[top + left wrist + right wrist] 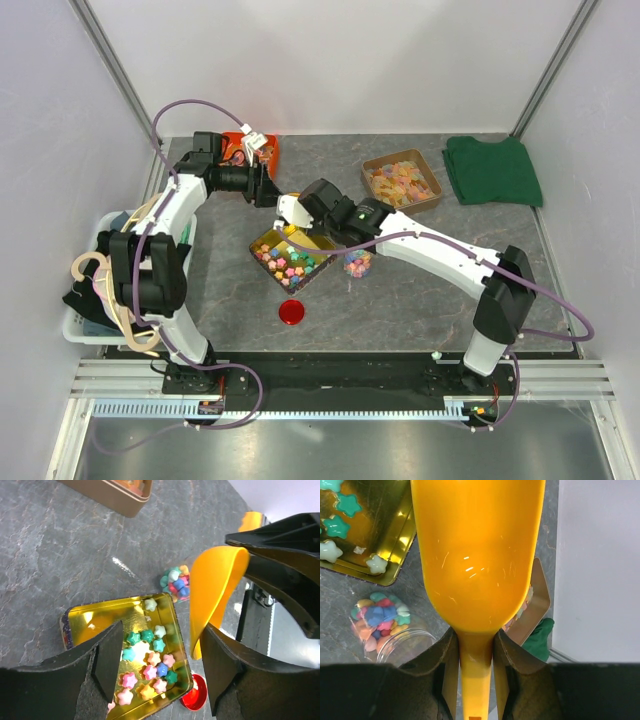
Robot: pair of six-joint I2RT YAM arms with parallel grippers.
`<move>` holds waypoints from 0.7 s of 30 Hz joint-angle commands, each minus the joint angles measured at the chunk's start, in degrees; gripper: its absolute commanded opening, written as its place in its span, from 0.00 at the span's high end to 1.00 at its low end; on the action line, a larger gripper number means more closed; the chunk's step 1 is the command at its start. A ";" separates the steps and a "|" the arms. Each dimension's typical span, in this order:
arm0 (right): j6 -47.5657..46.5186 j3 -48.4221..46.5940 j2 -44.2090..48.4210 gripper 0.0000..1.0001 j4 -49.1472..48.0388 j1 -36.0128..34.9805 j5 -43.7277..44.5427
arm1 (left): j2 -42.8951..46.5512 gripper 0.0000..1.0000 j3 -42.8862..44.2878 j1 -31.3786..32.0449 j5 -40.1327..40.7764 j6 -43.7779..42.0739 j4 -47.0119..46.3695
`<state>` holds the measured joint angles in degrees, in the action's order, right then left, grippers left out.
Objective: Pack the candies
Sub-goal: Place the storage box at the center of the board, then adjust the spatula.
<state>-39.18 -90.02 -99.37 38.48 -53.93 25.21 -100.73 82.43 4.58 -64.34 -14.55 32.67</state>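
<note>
Where candies (150, 671): trays, one jar (357, 264)

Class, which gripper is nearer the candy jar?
Right. The right gripper, holding the scoop, is just far-left of the jar; the left gripper is farther off, beyond the tray.

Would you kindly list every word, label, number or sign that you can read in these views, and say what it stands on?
None: no view shows readable text.
The orange scoop, the gold tin, the clear jar and the red lid show no writing.
Any marking on the arm bases is too small to tell.
</note>
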 commanded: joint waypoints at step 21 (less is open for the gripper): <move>1.12 -2.89 7.00 1.00 -0.60 -2.49 -2.10 | -0.35 0.31 0.35 -0.62 11.15 0.39 -2.17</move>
<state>-37.41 -93.62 -94.91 43.13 -56.16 19.35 -102.06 80.88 6.42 -57.78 -14.55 32.40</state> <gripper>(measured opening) 0.348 0.681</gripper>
